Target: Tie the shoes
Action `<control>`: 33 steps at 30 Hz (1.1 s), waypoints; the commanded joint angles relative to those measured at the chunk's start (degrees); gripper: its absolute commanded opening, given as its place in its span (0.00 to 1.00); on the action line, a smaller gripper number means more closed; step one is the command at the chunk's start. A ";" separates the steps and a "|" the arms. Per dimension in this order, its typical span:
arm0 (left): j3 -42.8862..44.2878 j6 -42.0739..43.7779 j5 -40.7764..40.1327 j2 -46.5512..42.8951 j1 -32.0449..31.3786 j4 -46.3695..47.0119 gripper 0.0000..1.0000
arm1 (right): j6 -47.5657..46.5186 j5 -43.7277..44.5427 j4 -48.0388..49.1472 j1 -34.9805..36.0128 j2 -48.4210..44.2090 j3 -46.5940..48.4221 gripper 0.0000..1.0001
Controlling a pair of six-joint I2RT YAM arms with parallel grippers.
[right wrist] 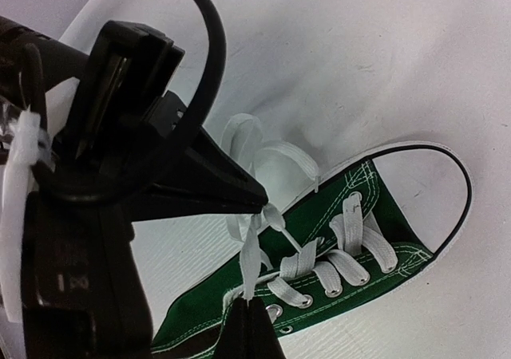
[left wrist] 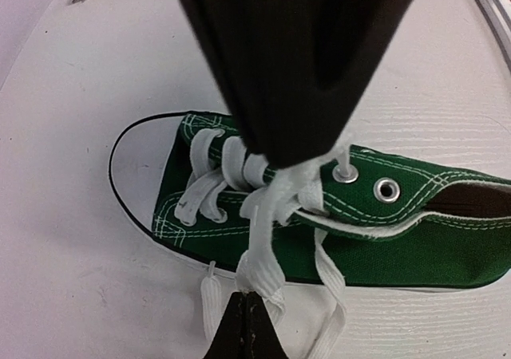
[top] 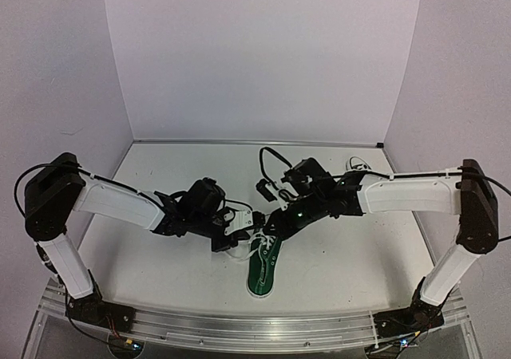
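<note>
Near shoe: dark green canvas low-top sneaker (top: 264, 273) with a white rubber toe cap, standing on its sole on the white tabletop (top: 184, 163) between the two arms, heel toward the near edge.
Lacing: white flat laces (left wrist: 209, 185) cross the eyelets; two loose ends rise over the tongue.
Left jaws: clenched on one lace end (left wrist: 259, 259).
Right jaws: clenched on the other lace end (right wrist: 251, 263), just beside the left jaws.
Far shoe: second small sneaker (top: 357, 164), at the back right, well apart.

Near shoe (top: 263, 273) sits centre-front on the counter (top: 160, 279), heel toward the arm bases. Left end effector (left wrist: 246, 324) and right end effector (right wrist: 248, 324) meet over its laces (left wrist: 263, 215). Second shoe (top: 357, 164) lies back right, well apart.
</note>
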 commanded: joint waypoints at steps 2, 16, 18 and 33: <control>-2.33 1.79 1.70 -3.98 -1.59 3.27 0.00 | 0.35 0.31 1.75 0.22 -2.08 -0.45 0.00; -1.82 -0.03 5.96 -7.87 -4.77 0.38 0.00 | -0.04 -0.02 2.01 0.21 -2.37 -0.81 0.00; -1.76 -0.94 6.09 -7.57 -4.87 1.78 0.00 | 0.24 0.21 2.01 0.23 -2.72 -0.96 0.00; -1.98 -4.36 5.70 -5.04 -4.88 6.84 0.00 | 5.43 -4.67 2.94 -1.40 -12.55 -10.04 0.31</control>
